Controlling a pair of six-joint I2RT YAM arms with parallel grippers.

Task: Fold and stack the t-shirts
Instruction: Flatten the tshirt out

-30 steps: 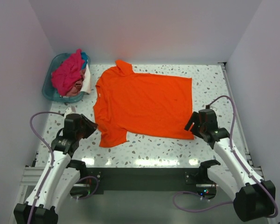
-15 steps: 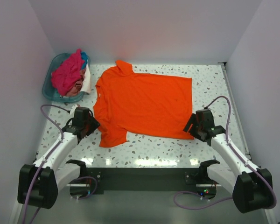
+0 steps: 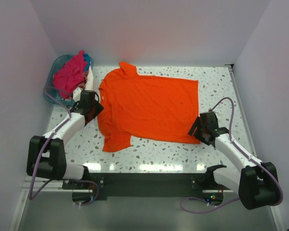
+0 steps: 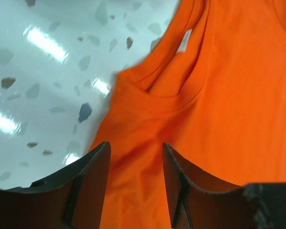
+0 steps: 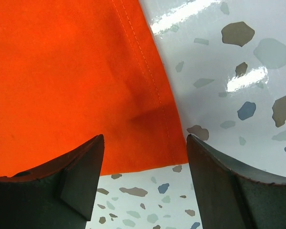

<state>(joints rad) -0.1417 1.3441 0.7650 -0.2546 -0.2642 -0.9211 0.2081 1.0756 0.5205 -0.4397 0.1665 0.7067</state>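
An orange t-shirt (image 3: 149,108) lies spread flat on the speckled table, collar to the left and hem to the right. My left gripper (image 3: 98,107) hovers at the collar side, open, with orange cloth (image 4: 229,95) showing below the gap between its fingers (image 4: 93,181). The collar's white label (image 4: 185,40) sits just ahead. My right gripper (image 3: 194,130) stands open over the shirt's near hem corner (image 5: 176,160), which lies between its fingers (image 5: 81,167). Nothing is pinched by either gripper. More t-shirts, magenta (image 3: 67,74), blue (image 3: 87,60) and white (image 3: 90,79), are heaped in the basket.
A teal plastic basket (image 3: 49,96) stands at the back left corner, close to the left arm's wrist. White walls close in the table on the left, back and right. Speckled tabletop (image 3: 154,154) shows in front of the shirt.
The left arm has swung away from the shirt's near sleeve toward the collar, and its jaws have widened. The right gripper has edged slightly closer to the hem corner, still open.
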